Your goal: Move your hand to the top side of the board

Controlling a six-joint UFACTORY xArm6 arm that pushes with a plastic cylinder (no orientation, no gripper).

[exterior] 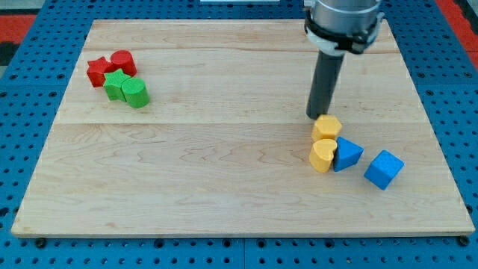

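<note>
While the wooden board fills most of the view, it lies flat on a blue perforated table that shows around every edge. Above the board's upper right part hangs the grey body of the arm, and from it a straight dark rod comes down to the wood. This arm carries no jawed end effector, so no wide or narrow setting applies and nothing is held; it ends only in my tip. That tip stands in the right half of the board, a little above mid-height and well below the board's top side, just above and slightly left of the upper yellow block, very close to it, though contact cannot be judged. Directly below sits a yellow heart-shaped block, touching the upper one. Just to its right, touching it, lies a blue block, roughly triangular, and a blue cube sits a little apart toward the view's right. Far off at the upper left cluster four small blocks: a red star-like block, a red cylinder, a green star-like block and a green cylinder, all bunched together.
</note>
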